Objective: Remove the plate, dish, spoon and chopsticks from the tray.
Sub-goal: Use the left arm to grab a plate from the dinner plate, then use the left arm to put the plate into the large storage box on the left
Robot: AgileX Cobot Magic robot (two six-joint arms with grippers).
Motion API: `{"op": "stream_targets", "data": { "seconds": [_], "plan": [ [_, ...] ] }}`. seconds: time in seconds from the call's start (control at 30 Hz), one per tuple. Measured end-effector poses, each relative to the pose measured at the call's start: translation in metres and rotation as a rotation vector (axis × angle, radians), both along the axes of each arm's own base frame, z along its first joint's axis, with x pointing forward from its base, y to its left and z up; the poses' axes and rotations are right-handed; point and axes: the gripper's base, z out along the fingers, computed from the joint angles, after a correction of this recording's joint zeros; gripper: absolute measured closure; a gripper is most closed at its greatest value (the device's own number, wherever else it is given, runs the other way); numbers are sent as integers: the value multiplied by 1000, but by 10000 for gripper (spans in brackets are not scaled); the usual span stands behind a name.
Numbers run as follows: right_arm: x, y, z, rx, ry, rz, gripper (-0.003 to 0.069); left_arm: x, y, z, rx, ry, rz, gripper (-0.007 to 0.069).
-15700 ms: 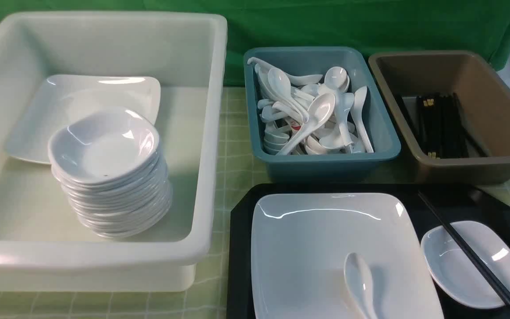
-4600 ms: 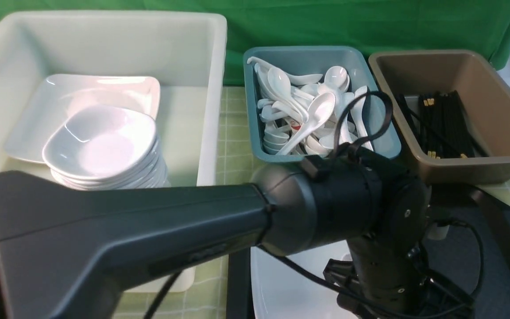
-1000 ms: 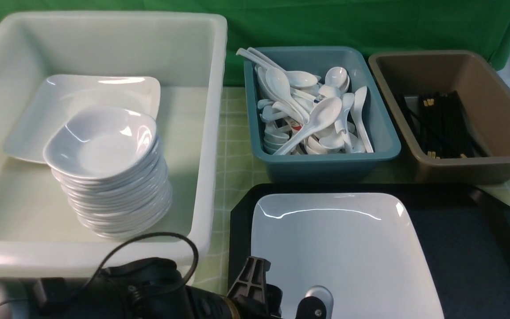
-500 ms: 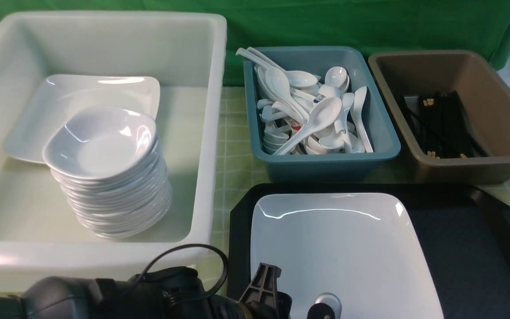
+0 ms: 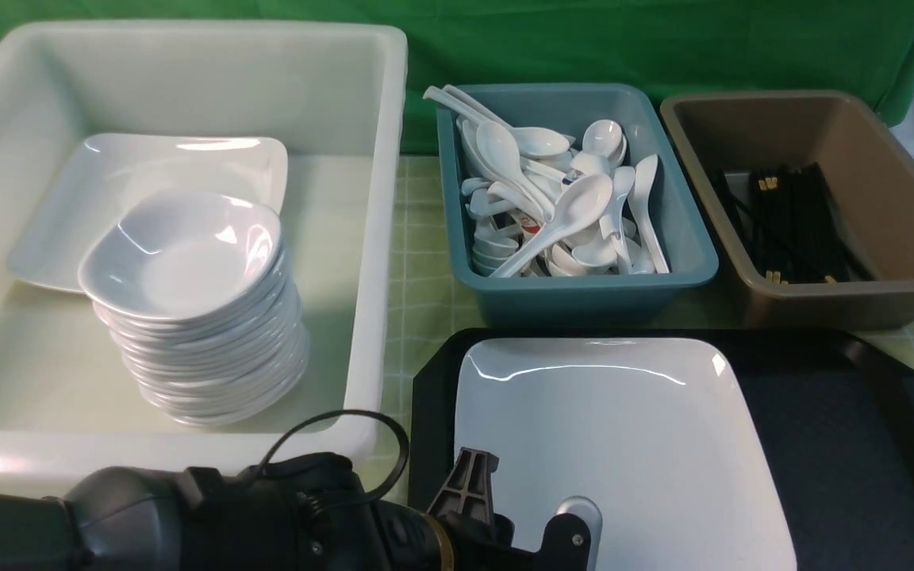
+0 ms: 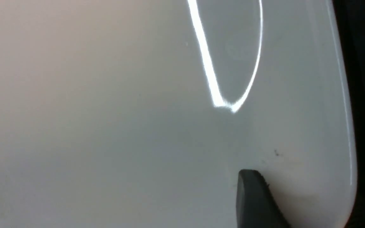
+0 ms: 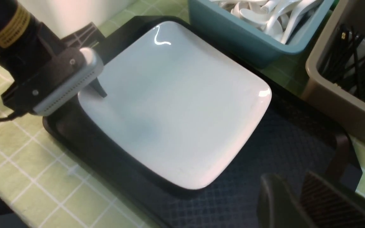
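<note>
The large white square plate [image 5: 616, 444] lies on the left half of the black tray [image 5: 838, 444], a little skewed. My left gripper [image 5: 520, 507] is closing on the plate's near-left edge. One dark finger [image 6: 252, 196] is over the plate's upper face [image 6: 106, 110], and the other is hidden under the rim. The right wrist view shows that gripper [image 7: 97, 91] at the plate's corner [image 7: 176, 104]. My right gripper [image 7: 296, 190] hovers over the tray's bare right part [image 7: 265, 152], jaws nearly together and holding nothing. No dish, spoon or chopsticks lie on the tray.
A deep white tub [image 5: 378, 238] at the left holds a square plate and a tall stack of small dishes [image 5: 195, 317]. Behind the tray stand a teal bin [image 5: 584, 285] full of white spoons and a brown bin [image 5: 885, 206] with black chopsticks. Green checked cloth covers the table.
My left gripper is closing on the plate's near-left edge. The plate has shifted slightly, its far edge now a little farther back and turned. The right arm looks still.
</note>
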Motion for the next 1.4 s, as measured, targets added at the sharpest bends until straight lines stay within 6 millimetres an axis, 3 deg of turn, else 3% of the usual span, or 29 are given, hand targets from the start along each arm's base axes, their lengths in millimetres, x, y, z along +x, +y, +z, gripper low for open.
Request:
{"op": "stream_targets", "data": {
  "seconds": [0.2,0.37,0.53,0.7,0.87,0.97,1.17,1.4],
  "plan": [
    [0,0,0,1,0,0,496,-7,-5,5,13,-5,-26,422],
    [0,0,0,12,9,-6,496,-31,-9,26,61,27,-29,436],
    [0,0,0,12,8,-9,496,-57,-13,81,-29,24,-32,560],
    [1,-1,1,7,-8,-17,496,-67,-7,124,-128,11,-14,592],
    [2,-7,10,15,-51,-64,496,-69,-3,148,-188,3,4,592],
    [3,-15,23,48,-99,-132,501,-70,-1,174,-267,-17,7,592],
    [3,-20,30,63,-136,-176,620,-71,0,205,-372,-57,-4,592],
    [5,-24,31,64,-157,-232,631,-66,2,232,-428,-151,5,592]
  ]
}}
